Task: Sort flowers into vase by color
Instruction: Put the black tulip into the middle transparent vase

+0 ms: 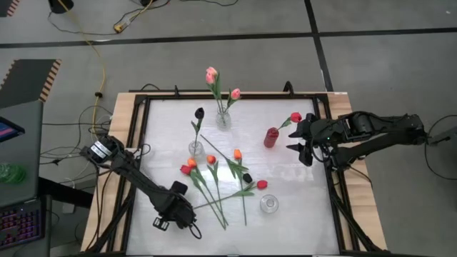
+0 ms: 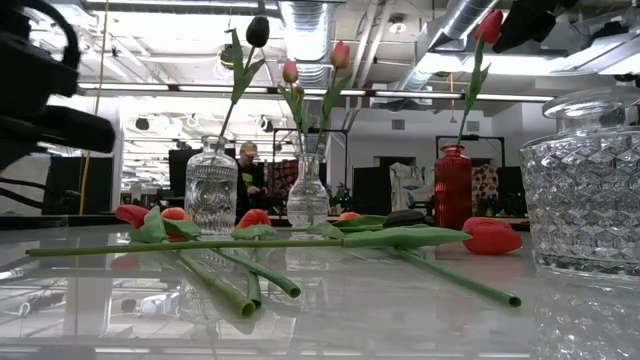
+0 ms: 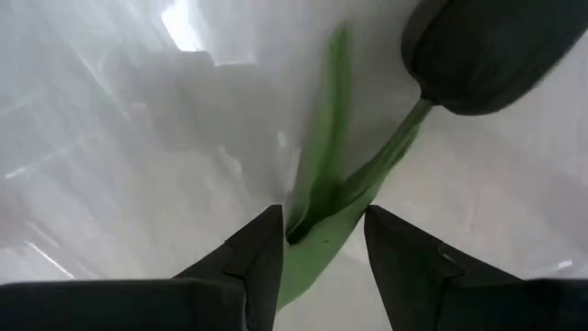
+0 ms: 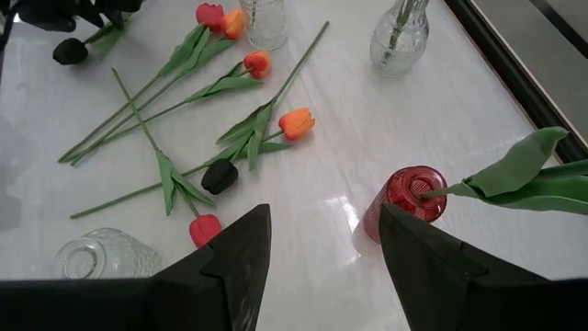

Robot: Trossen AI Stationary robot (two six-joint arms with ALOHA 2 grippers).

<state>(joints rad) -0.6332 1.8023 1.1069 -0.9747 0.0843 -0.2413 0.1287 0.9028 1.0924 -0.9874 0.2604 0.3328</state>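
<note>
My left gripper [image 1: 178, 214] is near the table's near-left corner, open around a black tulip [image 3: 487, 55]; the same tulip [image 4: 69, 51] shows far off in the right wrist view. My right gripper [image 1: 305, 143] hangs open at the right side, beside the red vase [image 1: 271, 137], touching nothing. A red tulip [image 1: 295, 117] stands in that vase [image 4: 404, 198]. Two pink tulips [image 1: 212, 75] stand in a clear vase [image 1: 223, 119], and a black tulip [image 1: 199, 113] in another [image 1: 196, 148]. Several orange, red and black tulips [image 1: 235, 153] lie mid-table. My left gripper has the black tulip's green stem and leaf [image 3: 322, 221] between its two fingers, a little below the head. The head [image 3: 487, 55] sticks out ahead of the fingertips. I cannot tell whether the tulip is clear of the table.
An empty squat clear vase [image 1: 268, 204] stands near the table's near side, right of the loose flowers. A black frame [image 1: 143, 100] rims the white table top. Bare table lies between the loose flowers and the right edge [image 1: 307, 200].
</note>
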